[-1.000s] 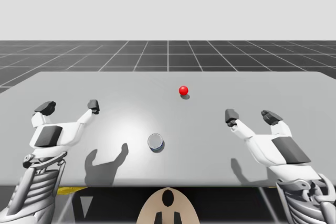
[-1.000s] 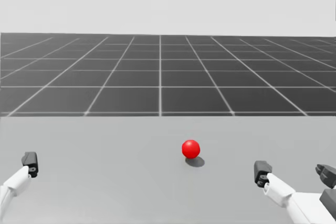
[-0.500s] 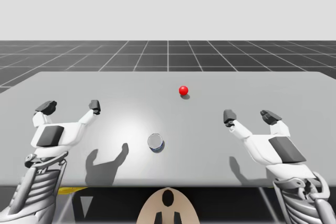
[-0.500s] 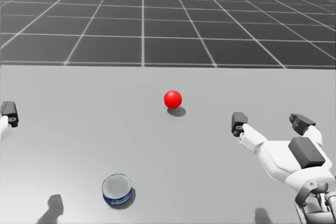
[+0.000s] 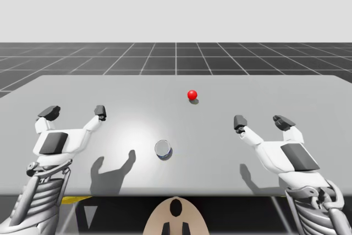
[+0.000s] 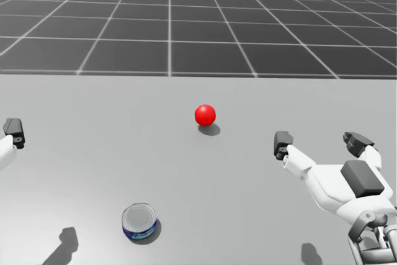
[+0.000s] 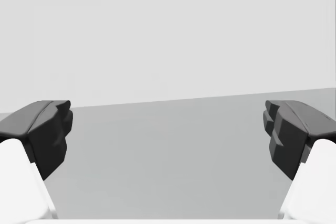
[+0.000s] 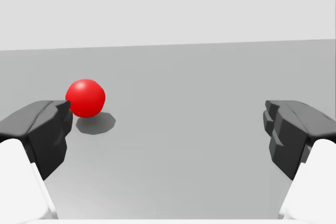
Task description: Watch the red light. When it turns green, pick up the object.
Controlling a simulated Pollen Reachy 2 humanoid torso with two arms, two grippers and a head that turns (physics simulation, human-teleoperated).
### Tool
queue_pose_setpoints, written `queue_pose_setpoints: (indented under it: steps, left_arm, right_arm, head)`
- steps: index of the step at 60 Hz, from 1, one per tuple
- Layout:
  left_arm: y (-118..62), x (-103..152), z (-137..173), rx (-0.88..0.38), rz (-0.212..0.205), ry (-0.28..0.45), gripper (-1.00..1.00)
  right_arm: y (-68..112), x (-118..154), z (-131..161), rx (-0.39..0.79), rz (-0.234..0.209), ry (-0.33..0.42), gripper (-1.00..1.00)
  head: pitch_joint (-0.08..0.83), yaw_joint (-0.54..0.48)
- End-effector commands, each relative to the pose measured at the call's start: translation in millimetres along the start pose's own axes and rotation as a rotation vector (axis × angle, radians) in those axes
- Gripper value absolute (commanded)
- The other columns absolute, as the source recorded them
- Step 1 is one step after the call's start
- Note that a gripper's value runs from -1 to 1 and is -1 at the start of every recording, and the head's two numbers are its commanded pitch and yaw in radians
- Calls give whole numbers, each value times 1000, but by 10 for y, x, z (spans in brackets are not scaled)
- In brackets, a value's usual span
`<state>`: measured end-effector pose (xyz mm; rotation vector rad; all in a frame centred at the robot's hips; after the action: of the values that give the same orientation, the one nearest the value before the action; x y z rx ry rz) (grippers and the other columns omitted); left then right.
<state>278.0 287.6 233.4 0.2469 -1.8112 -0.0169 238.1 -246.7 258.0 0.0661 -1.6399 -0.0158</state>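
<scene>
bare table (image 5: 286, 92) all around blue round can (image 5: 163, 149) | red ball (image 5: 192, 94) well behind it

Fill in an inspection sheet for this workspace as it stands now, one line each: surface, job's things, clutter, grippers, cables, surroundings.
Surface: grey table, flat, with both arms' shadows on it.
Job's things: light, a ball showing red, not green, toward the far side; blue can with a silver top, upright, nearer my torso, apart from both grippers.
Clutter: nothing seen.
Grippers: left gripper open, nothing between its fingers; right gripper open, nothing between its fingers, the light ahead of it.
Cables: nothing seen.
Surroundings: dark grid floor beyond the table; pale backdrop above it.
</scene>
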Motion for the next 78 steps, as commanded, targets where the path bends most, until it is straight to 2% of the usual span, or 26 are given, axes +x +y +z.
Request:
queue_pose_setpoints:
  steps: [1, 78]
  left_arm:
    - [1, 1, 1, -2, -2, 0, -1000]
    - [-7, -5, 0, -8, -6, -1, -1000]
  right_arm:
    - [15, -12, 2, -3, -7, -2, -1000]
    - [5, -18, -2, -7, 1, -8, -1000]
  head:
    - [436, -100]
    - [430, -110]
